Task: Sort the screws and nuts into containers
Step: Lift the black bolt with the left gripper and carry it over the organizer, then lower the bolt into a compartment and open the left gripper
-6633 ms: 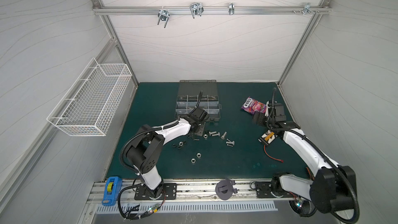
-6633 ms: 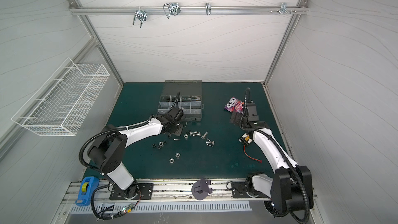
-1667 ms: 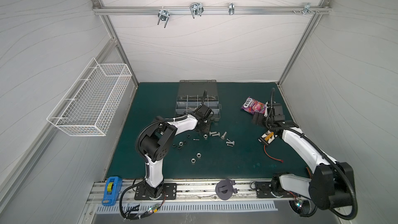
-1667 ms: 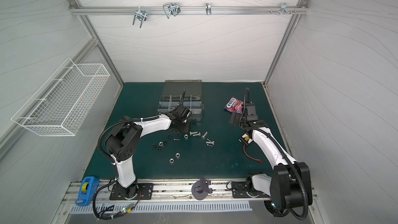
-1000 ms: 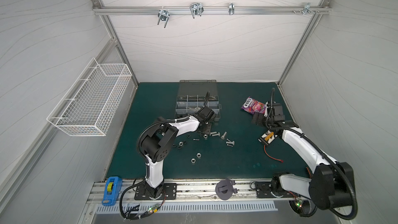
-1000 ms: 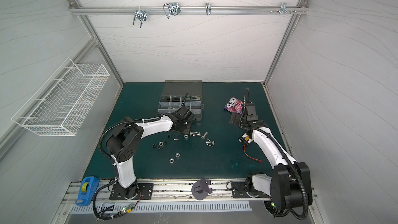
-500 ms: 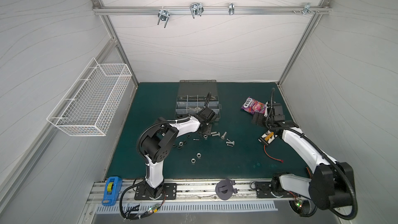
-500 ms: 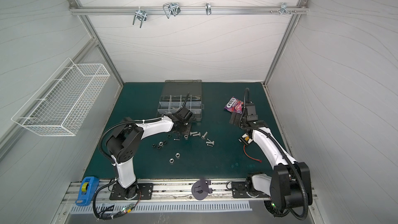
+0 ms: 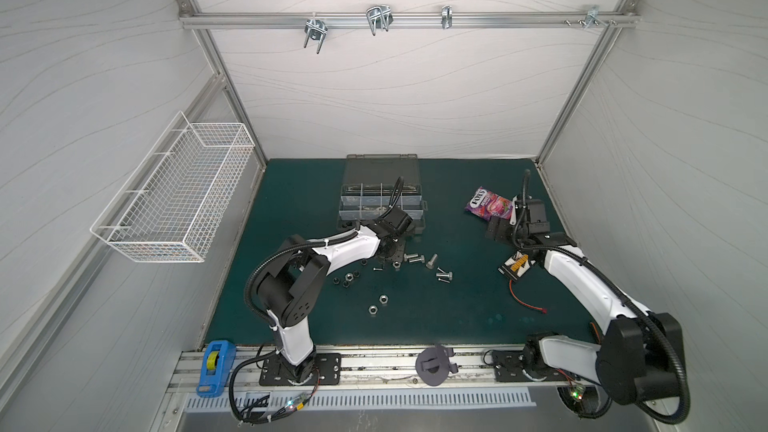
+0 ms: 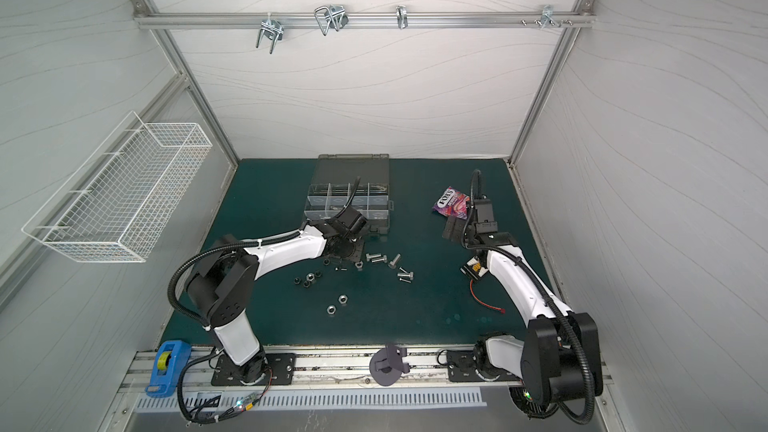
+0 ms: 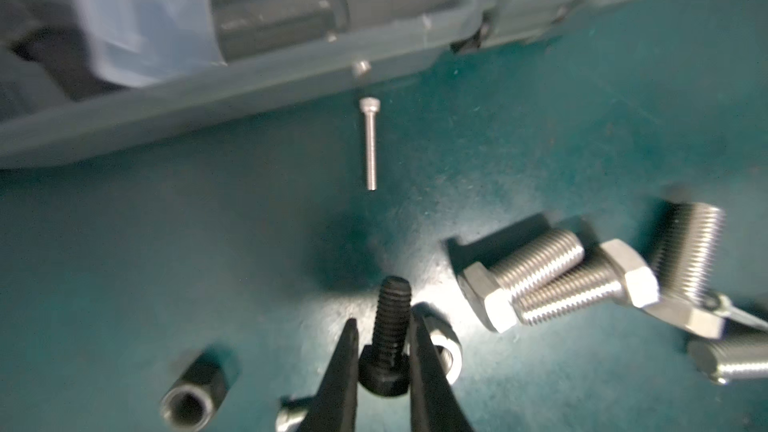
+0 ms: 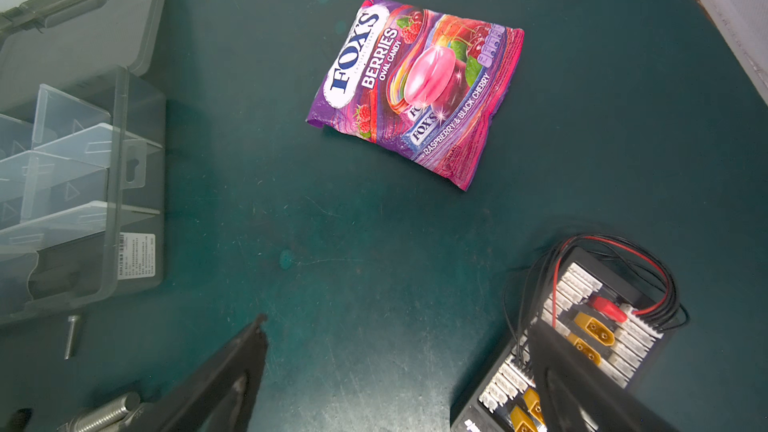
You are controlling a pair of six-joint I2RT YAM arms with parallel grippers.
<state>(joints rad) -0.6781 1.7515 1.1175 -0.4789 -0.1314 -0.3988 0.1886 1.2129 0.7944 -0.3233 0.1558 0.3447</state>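
In the left wrist view my left gripper (image 11: 384,317) is shut on a short black bolt (image 11: 390,326), low over the green mat just in front of the grey organizer case (image 9: 382,201). A thin silver screw (image 11: 370,143) lies by the case's front wall (image 11: 249,89). Stout silver hex bolts (image 11: 536,280) are piled beside the gripper, with a silver nut (image 11: 446,351) and a black nut (image 11: 195,388) close by. In both top views silver nuts (image 9: 378,303) and black nuts (image 9: 347,278) lie nearer the front. My right gripper (image 12: 399,326) hangs open and empty at the right.
A purple candy bag (image 12: 415,89) lies at the back right. A connector board with red wire (image 12: 582,334) sits under my right gripper. A white wire basket (image 9: 174,193) hangs on the left wall. A blue tape dispenser (image 9: 214,367) stands on the front rail.
My left gripper came down from the case's edge to the loose fasteners and closed on the black bolt. The right arm has not moved.
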